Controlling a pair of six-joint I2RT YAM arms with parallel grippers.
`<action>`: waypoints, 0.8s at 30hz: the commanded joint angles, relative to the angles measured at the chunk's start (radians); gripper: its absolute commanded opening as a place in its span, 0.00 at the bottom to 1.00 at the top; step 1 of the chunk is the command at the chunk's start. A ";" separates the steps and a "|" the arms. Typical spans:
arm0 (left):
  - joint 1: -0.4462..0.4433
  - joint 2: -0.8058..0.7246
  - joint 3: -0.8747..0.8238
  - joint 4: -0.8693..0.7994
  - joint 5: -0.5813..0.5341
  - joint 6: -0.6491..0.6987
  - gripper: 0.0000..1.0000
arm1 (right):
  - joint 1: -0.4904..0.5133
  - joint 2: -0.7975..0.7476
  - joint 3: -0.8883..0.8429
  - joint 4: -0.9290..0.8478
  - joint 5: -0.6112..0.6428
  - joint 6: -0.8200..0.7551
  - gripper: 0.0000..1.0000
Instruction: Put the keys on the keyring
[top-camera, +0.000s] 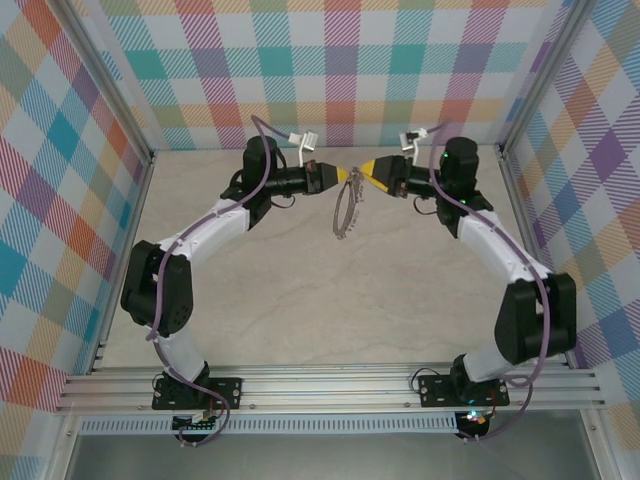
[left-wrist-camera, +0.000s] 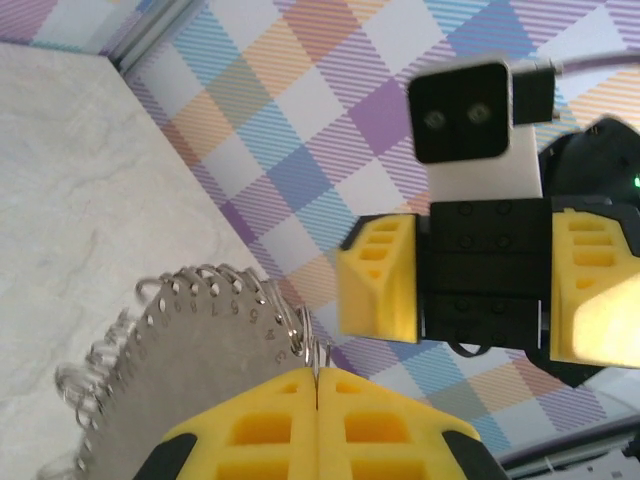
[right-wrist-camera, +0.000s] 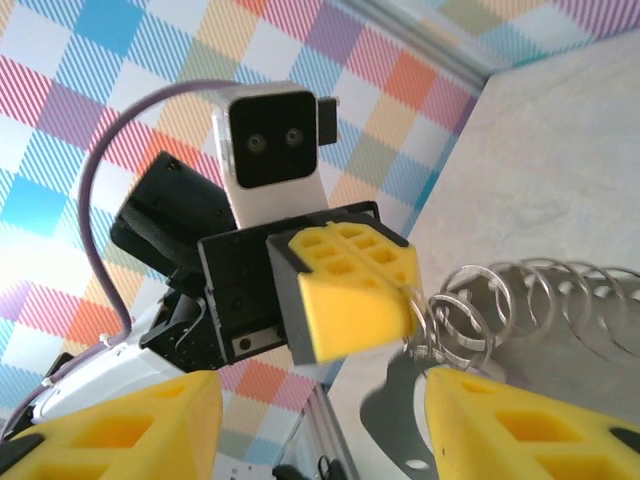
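- The left gripper (top-camera: 346, 175) is fully closed. It pinches the top edge of the keyring (top-camera: 345, 213), which hangs below the fingertips above the table (top-camera: 300, 300).
- This hold turns the small wire loops (right-wrist-camera: 480, 300) toward the right gripper (top-camera: 367, 172), which faces the left one tip to tip, so that you can reach them.
- The right gripper's 2 fingers (right-wrist-camera: 520, 425) stand well apart and hold nothing.
- Treat the task as early: the right gripper carries nothing to thread.

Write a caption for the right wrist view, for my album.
Left gripper, shut, pinches the keyring by its edge while the open right gripper faces it.
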 joint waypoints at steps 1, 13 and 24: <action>0.007 -0.070 -0.024 0.115 0.004 -0.043 0.00 | -0.012 -0.081 -0.067 0.003 0.101 -0.068 0.57; -0.004 -0.141 -0.113 0.182 -0.017 -0.073 0.00 | 0.062 -0.289 -0.325 -0.001 0.312 -0.304 0.57; -0.021 -0.173 -0.119 0.166 -0.023 -0.077 0.00 | 0.168 -0.226 -0.271 -0.048 0.416 -0.434 0.56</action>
